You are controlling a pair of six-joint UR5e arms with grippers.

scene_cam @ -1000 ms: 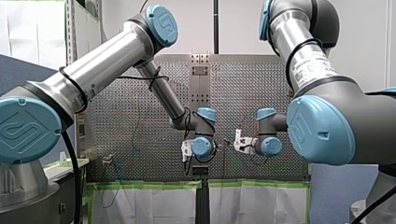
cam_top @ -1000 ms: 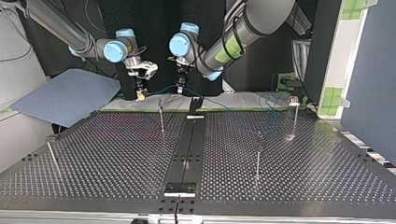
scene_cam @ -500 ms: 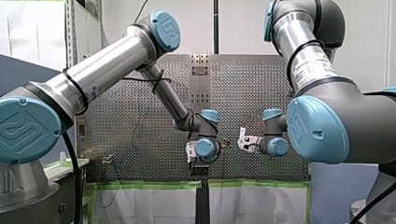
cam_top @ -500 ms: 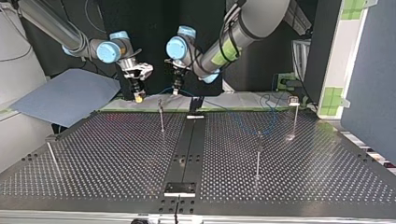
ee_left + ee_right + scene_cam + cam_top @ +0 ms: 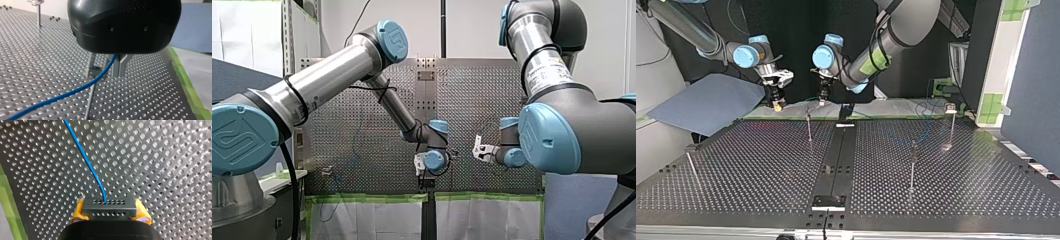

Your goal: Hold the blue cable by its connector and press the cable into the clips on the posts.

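In the right wrist view a dark connector [image 5: 109, 207] sits clamped between the yellow pads [image 5: 77, 212] of my right gripper [image 5: 109, 212], and the blue cable [image 5: 86, 161] runs out of it over the perforated table. In the left wrist view my left gripper [image 5: 119, 72] has its metal fingers shut on the blue cable [image 5: 75, 91], just above and beside a thin post with a clip [image 5: 91, 67]. In the top view my right gripper [image 5: 778, 103] and my left gripper [image 5: 822, 99] hang over the table's far edge, on either side of that post [image 5: 809, 122].
Other posts stand at the top view's right [image 5: 912, 165], far right [image 5: 951, 125] and near left [image 5: 691, 167]. A dark rail [image 5: 836, 155] runs down the table's middle. A blue-grey sheet [image 5: 706, 102] lies beyond the far left edge, with green tape along that edge.
Both grippers have shifted toward the top view's left with the cable stretched between them. My left gripper has come closer to the far post. Neither grip has changed.
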